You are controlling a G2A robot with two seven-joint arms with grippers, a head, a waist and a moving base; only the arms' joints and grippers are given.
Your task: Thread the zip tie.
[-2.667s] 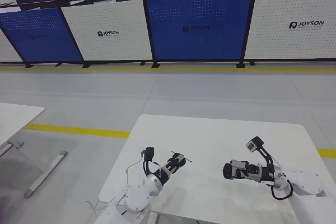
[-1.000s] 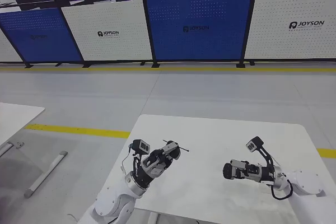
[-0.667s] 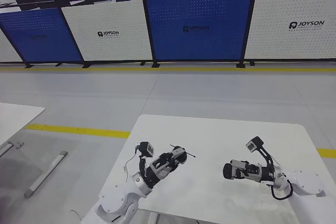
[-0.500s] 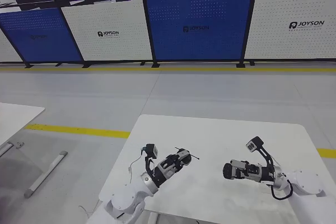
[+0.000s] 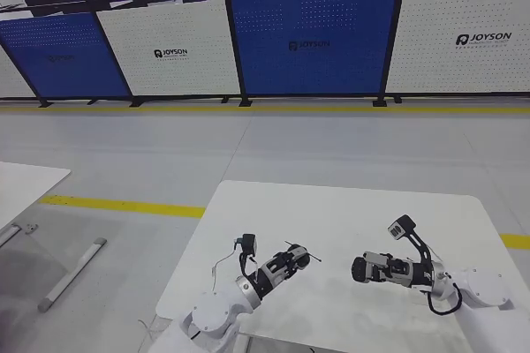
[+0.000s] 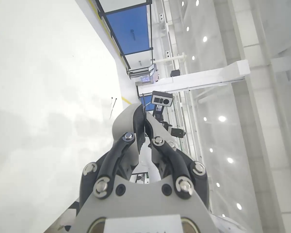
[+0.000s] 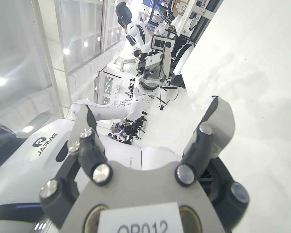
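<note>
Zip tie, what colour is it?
The zip tie is black, clearest in the top view.

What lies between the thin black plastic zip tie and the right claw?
Nothing: in the top view, only bare white tabletop separates zip tie and right claw.

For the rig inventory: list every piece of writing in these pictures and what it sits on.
White wall panels: dark logo with one word, a brand mark, left unquoted.
Blue wall panels: same mark, too faint to read.
Sticker on the right gripper: letters and digits, cut off below.
White arm casing: brand word, unquoted.
Label on the left gripper: print cut off, unreadable.
</note>
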